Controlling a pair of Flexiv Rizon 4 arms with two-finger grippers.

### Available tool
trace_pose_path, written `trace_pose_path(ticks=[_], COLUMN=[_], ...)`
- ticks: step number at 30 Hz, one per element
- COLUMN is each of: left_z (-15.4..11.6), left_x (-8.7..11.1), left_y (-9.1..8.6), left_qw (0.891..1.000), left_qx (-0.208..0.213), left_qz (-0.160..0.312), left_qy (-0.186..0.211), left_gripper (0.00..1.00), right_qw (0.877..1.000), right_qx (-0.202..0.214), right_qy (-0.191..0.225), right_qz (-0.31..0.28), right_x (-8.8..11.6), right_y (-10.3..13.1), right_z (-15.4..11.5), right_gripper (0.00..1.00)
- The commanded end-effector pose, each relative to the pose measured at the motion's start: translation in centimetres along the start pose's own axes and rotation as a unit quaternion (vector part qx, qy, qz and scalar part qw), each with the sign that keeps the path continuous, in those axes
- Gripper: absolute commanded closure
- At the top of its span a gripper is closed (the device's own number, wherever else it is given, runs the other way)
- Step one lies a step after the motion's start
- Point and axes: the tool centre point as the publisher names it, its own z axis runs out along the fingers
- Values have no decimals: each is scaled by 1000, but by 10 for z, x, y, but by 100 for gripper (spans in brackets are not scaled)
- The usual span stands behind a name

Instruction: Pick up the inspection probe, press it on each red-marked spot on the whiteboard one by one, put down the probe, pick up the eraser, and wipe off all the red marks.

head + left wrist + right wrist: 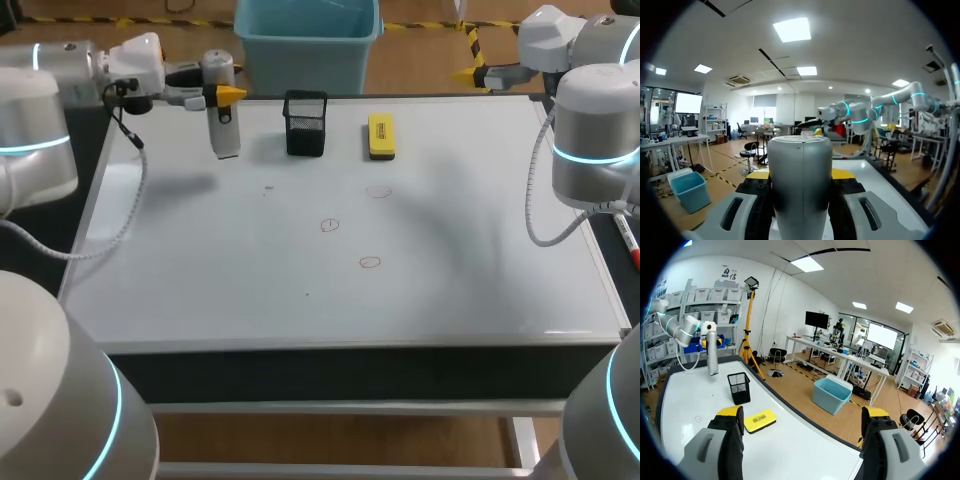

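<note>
The desk (560,300) carries a whiteboard (200,280) that covers nearly all of its top. The left arm (40,120) comes in over the far left corner, and the right arm (595,140) stands over the right edge, near the far right corner.

The left claw (222,97) is clamped on the inspection probe (221,118), a grey cylinder held upright over the far left part of the board. In the left wrist view the left claw (801,175) has a yellow-tipped finger pressed to each side of the probe (800,190). Whether the probe's lower end touches the board, I cannot tell.

The right claw (472,74) sits past the far edge of the desk. In its own wrist view the right claw (802,412) has its fingers spread wide with nothing between them.

A black mesh pen holder (305,122) stands near the far edge, between the probe and the eraser (381,135). The eraser is a yellow block lying flat near the far edge, about midway along it and just right of the holder.

Three red marks are drawn toward the middle of the board, well apart from the probe: one (378,191) nearest the eraser, one (329,225) left of it and closer in, and one (370,262) nearest the near edge.
</note>
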Motion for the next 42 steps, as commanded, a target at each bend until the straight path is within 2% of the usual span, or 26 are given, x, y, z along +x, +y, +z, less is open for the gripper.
trace_pose_path(ticks=[1, 11, 14, 19, 24, 26, 28, 30, 33, 36, 40, 42], left_z=[0, 0, 0, 0, 0, 0, 0, 0, 0, 0, 0, 0], left_x=[3, 3, 3, 3, 3, 3, 3, 3, 3, 3, 3, 3], left_y=[-2, -2, -2, -2, -2, -2, -2, -2, -2, -2, -2, -2], left_qw=[1000, 1000, 1000, 1000, 1000, 1000, 1000, 1000, 1000, 1000, 1000, 1000], left_qx=[0, 0, 0, 0, 0, 0, 0, 0, 0, 0, 0, 0], left_qz=[1, 1, 1, 1, 1, 1, 1, 1, 1, 1, 1, 1], left_qy=[-11, -11, -11, -11, -11, -11, -11, -11, -11, -11, -11, -11], left_gripper=[100, 100, 100, 100, 100, 100, 100, 100, 100, 100, 100, 100], right_qw=[1000, 1000, 992, 970, 926, 901, 869, 854, 824, 784, 742, 709], right_qx=[0, 0, 21, 39, 93, 128, 175, 185, 203, 231, 257, 287], right_qy=[1, 1, 102, 198, 304, 340, 370, 387, 418, 456, 490, 502], right_qz=[0, 0, -72, -135, -202, -238, -278, -294, -324, -353, -380, -404], right_x=[-1, -1, 3, 22, 41, 42, 43, 43, 44, 49, 54, 57], right_y=[0, 0, 23, 46, 51, 48, 47, 48, 46, 38, 27, 19], right_z=[0, 0, 15, 42, 74, 84, 93, 100, 109, 116, 124, 127], right_gripper=[0, 0, 0, 0, 0, 0, 0, 0, 0, 0, 0, 0])
